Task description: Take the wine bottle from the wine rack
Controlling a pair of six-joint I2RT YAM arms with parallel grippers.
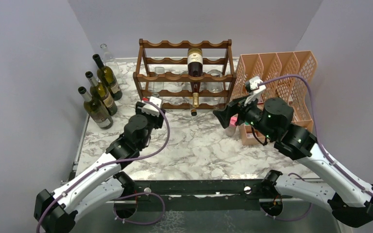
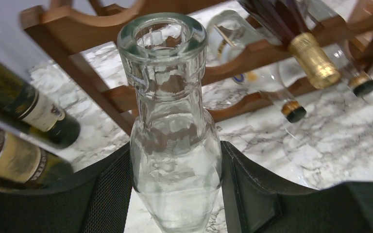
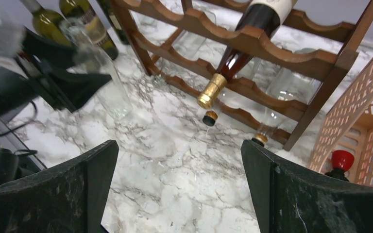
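Off the rails: the clear glass bottle is hanging tilted in the left hand, whose fingers are clamping its shoulder. It is sitting just off the near left end of the wine rack, which is standing mid-way along the far edge of the marble worktop. One dark wine bottle, gold-foiled and cream-labelled, is lying in the rack, neck toward the near edge. Two dark-capped clear bottles are lying low in the rack. The right hand is hovering wide open before the rack's right end. Three labelled green bottles are standing at the far left corner, and an orange mesh organizer at the far right. None of the labels is showing readable writing.
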